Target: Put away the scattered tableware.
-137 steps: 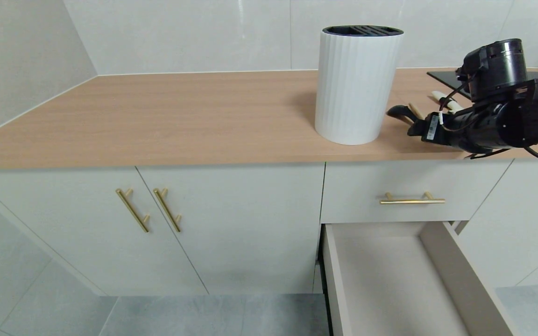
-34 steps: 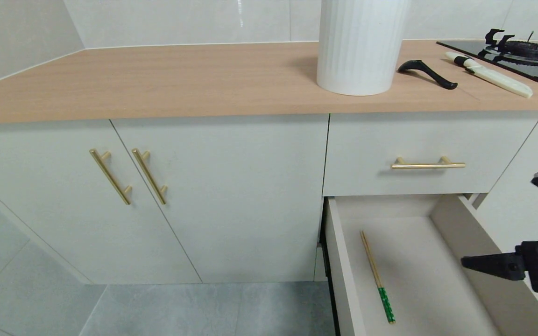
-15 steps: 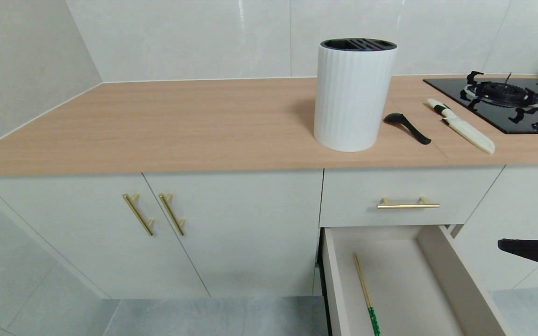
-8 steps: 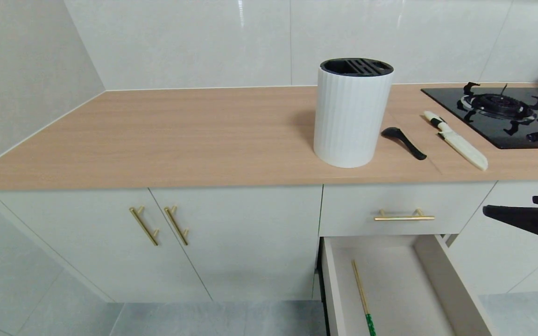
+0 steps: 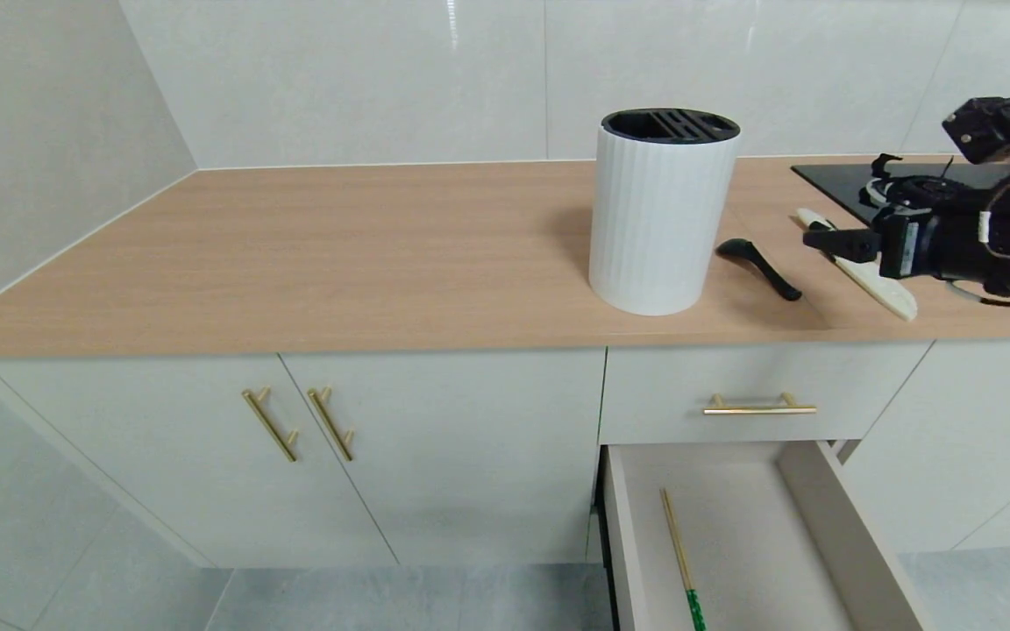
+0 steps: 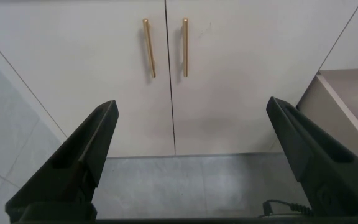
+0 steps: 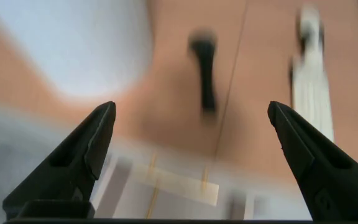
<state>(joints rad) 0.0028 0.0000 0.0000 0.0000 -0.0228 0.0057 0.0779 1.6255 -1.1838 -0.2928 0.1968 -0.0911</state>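
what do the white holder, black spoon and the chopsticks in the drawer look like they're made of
White holder: likely matte plastic or ceramic, judging by its even vertical ribs and dull surface; the black slotted insert on top looks like plastic.
Black spoon: probably plastic or nylon; uniformly black with a slight sheen.
Chopsticks: look like bamboo or wood; pale tan shafts with green painted ends.

No writing, number or sign can be read. The small white sticker (image 5: 909, 250) on the right arm (image 5: 961, 250), just behind its pincer (image 5: 821, 241), carries marks too small to make out.
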